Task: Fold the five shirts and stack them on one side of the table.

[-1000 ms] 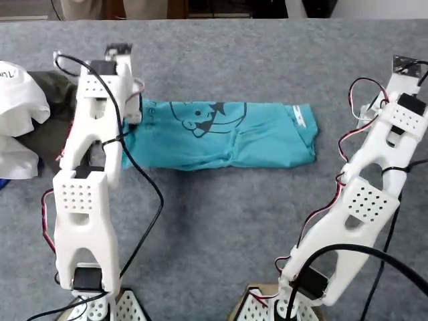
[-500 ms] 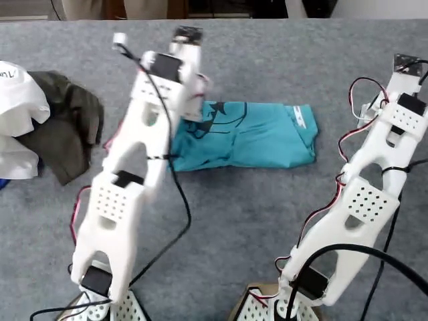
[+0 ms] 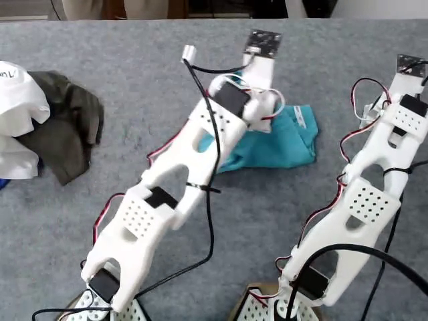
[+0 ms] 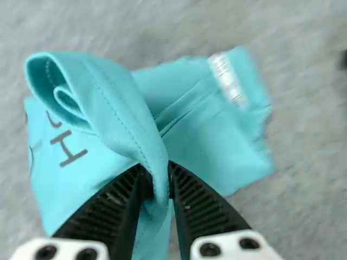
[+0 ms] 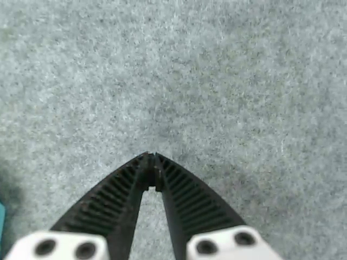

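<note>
A teal shirt (image 3: 281, 144) with a dark print lies mid-table, one end lifted and doubled over toward the right. My left gripper (image 4: 154, 184) is shut on that raised hem of the teal shirt (image 4: 217, 135); in the high view the left gripper (image 3: 262, 107) hangs over the shirt's middle. Near the table's right edge my right gripper (image 5: 152, 173) is shut on nothing, above bare grey cloth. At the far left lie an olive shirt (image 3: 63, 130) and a white shirt (image 3: 17, 117), crumpled together.
Grey felt covers the table (image 3: 167, 60). The white right arm (image 3: 374, 180) stretches along the right side. Both arm bases stand at the front edge. A blue scrap (image 3: 3, 182) peeks out at the left border.
My left arm has swung from the shirt's left end across to the right, dragging the gripped hem with it and folding the teal shirt over itself. The right arm has stayed put.
</note>
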Tool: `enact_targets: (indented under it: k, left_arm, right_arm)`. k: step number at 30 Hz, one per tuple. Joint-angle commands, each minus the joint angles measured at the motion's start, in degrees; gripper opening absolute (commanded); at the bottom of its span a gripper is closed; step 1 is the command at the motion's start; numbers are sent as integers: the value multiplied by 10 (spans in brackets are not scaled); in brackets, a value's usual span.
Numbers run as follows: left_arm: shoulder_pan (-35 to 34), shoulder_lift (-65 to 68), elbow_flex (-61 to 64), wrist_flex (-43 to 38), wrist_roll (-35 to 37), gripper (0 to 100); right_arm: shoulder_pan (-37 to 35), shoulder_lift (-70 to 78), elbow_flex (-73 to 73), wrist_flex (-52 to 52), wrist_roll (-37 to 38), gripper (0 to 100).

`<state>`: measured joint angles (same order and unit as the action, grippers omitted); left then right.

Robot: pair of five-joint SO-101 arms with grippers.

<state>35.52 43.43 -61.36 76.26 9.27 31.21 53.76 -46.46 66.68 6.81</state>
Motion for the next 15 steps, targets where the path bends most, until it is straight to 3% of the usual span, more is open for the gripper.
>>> enact_targets:
  k: [1, 5, 15]
  left_arm:
    - [23, -2, -19, -61, 2, 19]
    - [35, 29, -24, -121, 2, 19]
    - [55, 65, -24, -185, 25, 24]
  right_arm:
    - [24, -6, -21, -21, -6, 2]
    - [36, -6, -21, -25, -6, 2]
    - [34, -6, -21, -33, -5, 2]
